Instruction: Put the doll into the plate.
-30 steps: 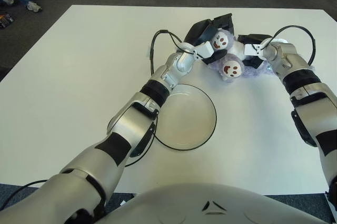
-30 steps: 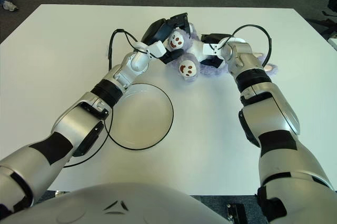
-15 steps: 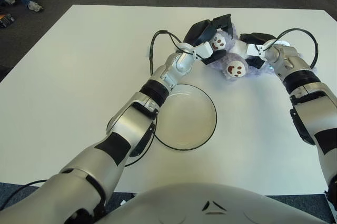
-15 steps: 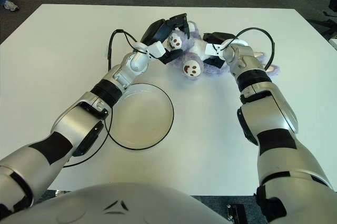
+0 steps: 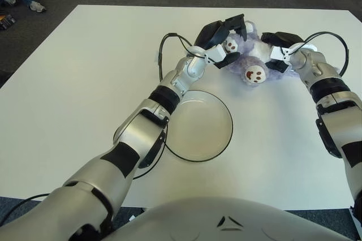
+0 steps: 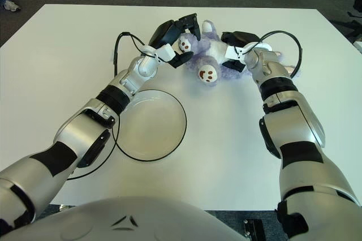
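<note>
Purple doll (image 5: pixel 251 60) btwn both hands

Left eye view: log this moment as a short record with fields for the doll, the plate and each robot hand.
doll: pale purple plush doll with round white foot soles, lying on the white table beyond the plate, not in it
plate: round clear plate with a dark rim, near the table's front, holding nothing
left robot hand: left robot hand at the doll's left side, fingers curled around one white-soled foot
right robot hand: right robot hand against the doll's right side, grip unclear
task state: doll not yet in the plate
</note>
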Motion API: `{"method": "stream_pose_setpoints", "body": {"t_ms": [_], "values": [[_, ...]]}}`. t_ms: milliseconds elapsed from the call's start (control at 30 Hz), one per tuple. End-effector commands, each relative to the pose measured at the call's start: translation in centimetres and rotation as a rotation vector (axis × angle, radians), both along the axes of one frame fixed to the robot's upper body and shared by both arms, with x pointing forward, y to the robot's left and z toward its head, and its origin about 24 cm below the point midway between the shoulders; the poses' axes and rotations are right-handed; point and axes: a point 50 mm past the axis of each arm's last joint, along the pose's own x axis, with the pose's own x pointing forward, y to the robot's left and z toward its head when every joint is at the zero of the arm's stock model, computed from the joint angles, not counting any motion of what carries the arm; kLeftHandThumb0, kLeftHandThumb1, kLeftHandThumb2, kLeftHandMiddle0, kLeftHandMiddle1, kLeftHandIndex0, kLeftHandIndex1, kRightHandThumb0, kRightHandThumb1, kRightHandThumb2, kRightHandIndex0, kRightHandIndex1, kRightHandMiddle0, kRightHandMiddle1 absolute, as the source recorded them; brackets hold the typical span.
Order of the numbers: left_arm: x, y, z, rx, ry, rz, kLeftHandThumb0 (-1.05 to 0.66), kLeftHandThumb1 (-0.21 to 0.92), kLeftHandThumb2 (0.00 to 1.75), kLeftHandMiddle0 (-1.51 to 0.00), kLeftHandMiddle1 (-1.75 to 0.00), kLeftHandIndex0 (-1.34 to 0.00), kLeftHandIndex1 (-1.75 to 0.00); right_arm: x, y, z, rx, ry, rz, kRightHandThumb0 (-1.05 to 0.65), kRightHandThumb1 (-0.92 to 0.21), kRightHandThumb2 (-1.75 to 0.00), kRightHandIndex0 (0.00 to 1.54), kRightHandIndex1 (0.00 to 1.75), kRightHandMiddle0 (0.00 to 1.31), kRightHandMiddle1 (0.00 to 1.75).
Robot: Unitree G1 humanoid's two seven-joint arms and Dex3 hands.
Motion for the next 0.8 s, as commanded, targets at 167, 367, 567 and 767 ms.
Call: {"method": "stream_pose_setpoints", "body": {"t_ms": [167,367,567,767], "values": [[0.6,1.1,1.0,-0.02,-0.056,0.052,-0.01,0.04,1.57,-0.73,-1.69,-0.73,-1.66,-0.9,0.4,2.1,0.036,-0.019,0.034,0.0,0.13,-1.69,0.96,1.38,0.86,1.75],[0.5,1.8,1.5,-0.03,-0.082,0.058,-0.01,0.03,1.58,-0.75,-1.67,-0.75,-1.64,-1.9,0.9,3.3,0.051,-0.058,0.029,0.01,0.15,-1.69,0.99,1.34,0.86,1.75],[0.2,2.5,2.0,-0.039,-0.116,0.048,-0.01,-0.05,1.65,-0.87,-1.72,-0.78,-1.55,-3.1,1.3,3.8,0.128,-0.108,0.018,0.0,0.17,-1.71,1.02,1.31,0.88,1.75],[0.1,3.1,2.4,-0.018,-0.144,0.067,-0.01,-0.07,1.72,-0.92,-1.73,-0.7,-1.65,-4.2,1.7,4.3,0.164,-0.151,0.03,0.0,0.18,-1.71,1.04,1.29,0.89,1.75]]}}
